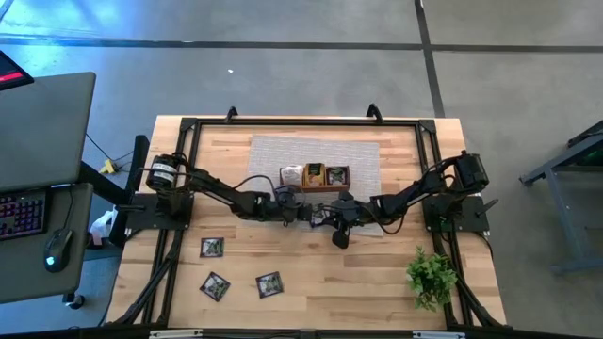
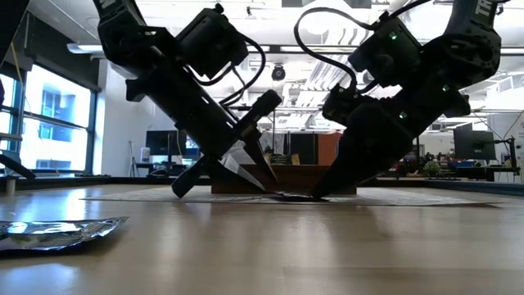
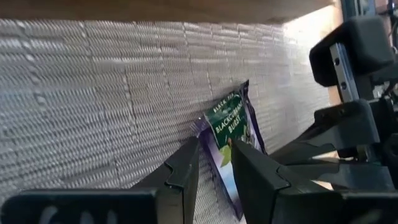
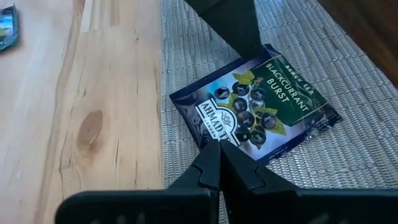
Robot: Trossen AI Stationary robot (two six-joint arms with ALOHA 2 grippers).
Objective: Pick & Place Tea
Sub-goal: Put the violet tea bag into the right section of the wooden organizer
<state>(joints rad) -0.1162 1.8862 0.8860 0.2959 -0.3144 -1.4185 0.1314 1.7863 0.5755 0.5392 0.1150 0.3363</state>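
Tea sachet (image 4: 258, 106) on woven mat (image 4: 348, 68), between both claws.

4 dark sachets (image 1: 212, 248), 1 tray (image 1: 325, 176), 1 plant (image 1: 431, 276), 2 arms.

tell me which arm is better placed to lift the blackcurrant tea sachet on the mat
Right, probably. The right claw is shut on an edge of the blackcurrant sachet, which lies flat on the woven mat. The left claw is open, its fingers straddling the opposite edge without a grip.
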